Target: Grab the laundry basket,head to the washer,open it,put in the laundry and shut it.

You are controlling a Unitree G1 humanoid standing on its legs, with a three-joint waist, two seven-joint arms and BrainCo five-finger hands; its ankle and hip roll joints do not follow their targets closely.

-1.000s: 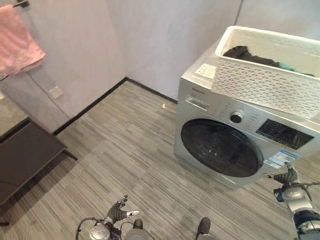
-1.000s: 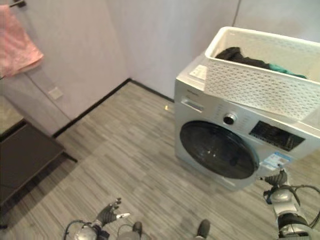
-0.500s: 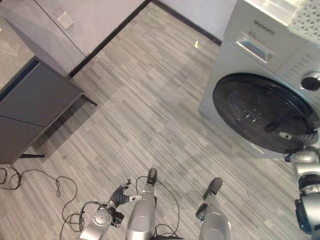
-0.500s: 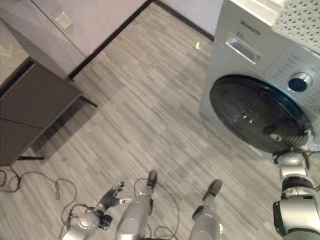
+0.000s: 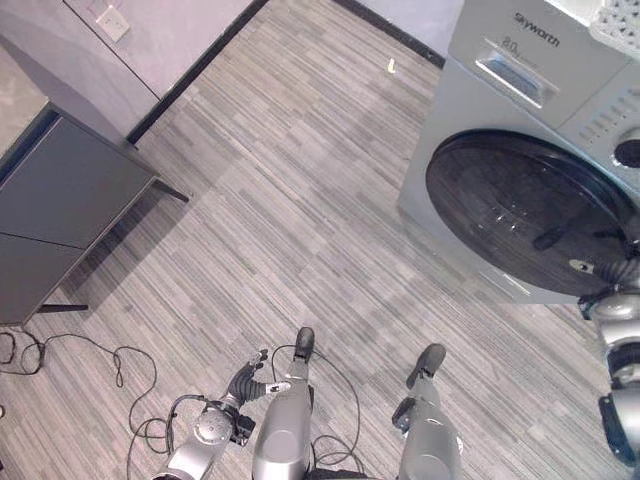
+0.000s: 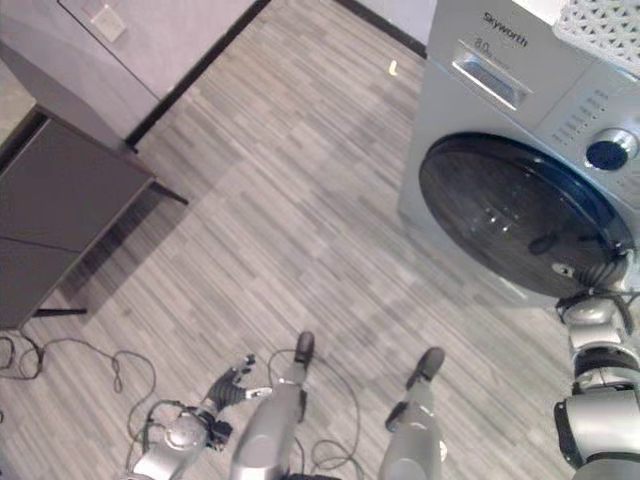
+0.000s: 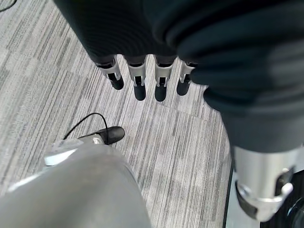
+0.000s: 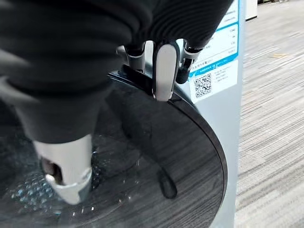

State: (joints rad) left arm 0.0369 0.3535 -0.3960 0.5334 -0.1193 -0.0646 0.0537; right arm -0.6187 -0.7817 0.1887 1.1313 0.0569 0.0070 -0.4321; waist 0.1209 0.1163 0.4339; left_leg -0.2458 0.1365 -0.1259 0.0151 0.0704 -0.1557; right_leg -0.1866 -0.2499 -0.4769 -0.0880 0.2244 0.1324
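A silver washer is standing on grey plank flooring, its dark round door closed. The white laundry basket is sitting on top. The right hand is reaching fingers over the door's rim; the left hand is hanging relaxed, holding nothing.

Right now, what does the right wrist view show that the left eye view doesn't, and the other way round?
The right wrist view alone shows the label sticker beside the washer door and the right hand's fingers reaching over the door's rim. Of the two, the left eye view alone shows the left hand low by the floor, the dark cabinet and the detergent drawer. Both show the washer, its closed door and the right hand at its edge.
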